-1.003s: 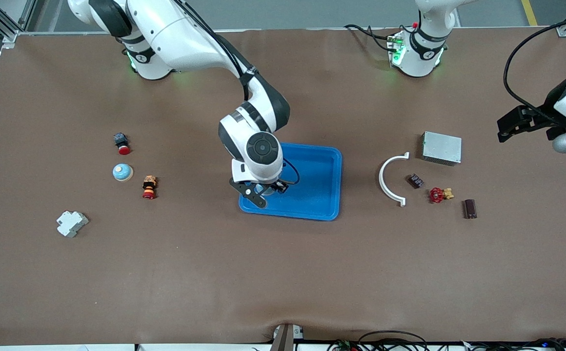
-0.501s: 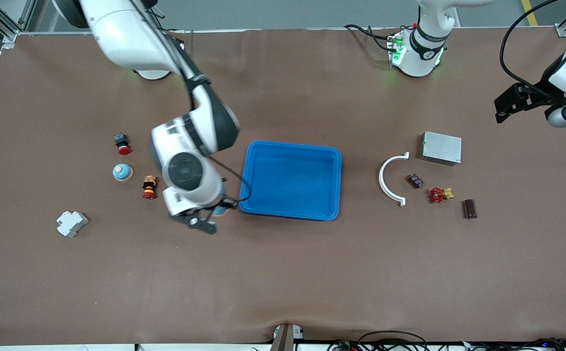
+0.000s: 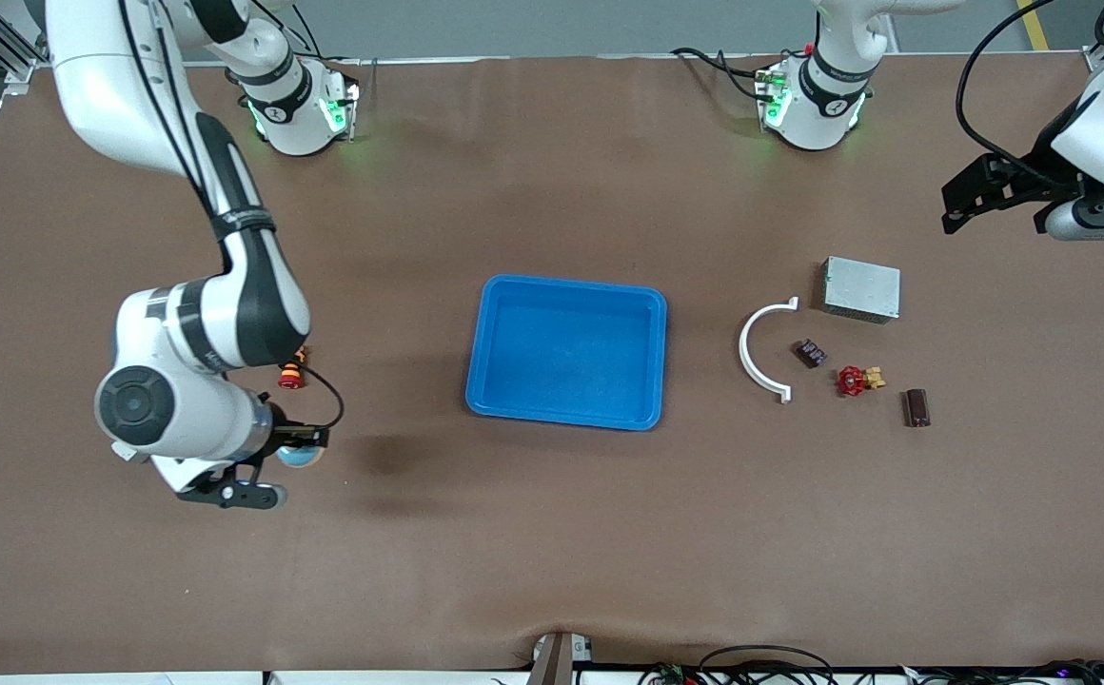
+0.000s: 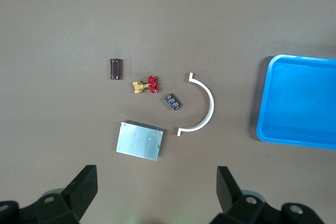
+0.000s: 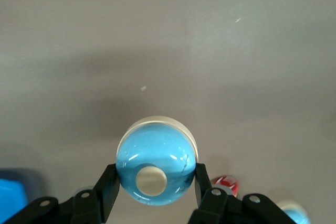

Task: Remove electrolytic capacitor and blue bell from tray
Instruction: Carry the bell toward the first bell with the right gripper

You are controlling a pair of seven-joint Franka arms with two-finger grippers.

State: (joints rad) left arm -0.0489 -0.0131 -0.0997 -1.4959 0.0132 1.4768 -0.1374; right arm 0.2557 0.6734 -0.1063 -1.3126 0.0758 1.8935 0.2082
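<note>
Clamped on the bell (image 5: 156,161), right gripper (image 5: 152,195) hovers; left gripper (image 4: 153,192) gapes.

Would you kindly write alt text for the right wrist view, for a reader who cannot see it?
The right gripper holds a glossy blue bell with a cream button and base between its black fingers, above the bare brown table. A small red-topped part and a sliver of the blue tray show at the frame's edge.

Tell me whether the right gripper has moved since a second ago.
Yes. The right gripper, shut on a blue bell, has left the blue tray and swung toward the right arm's end of the table.
</note>
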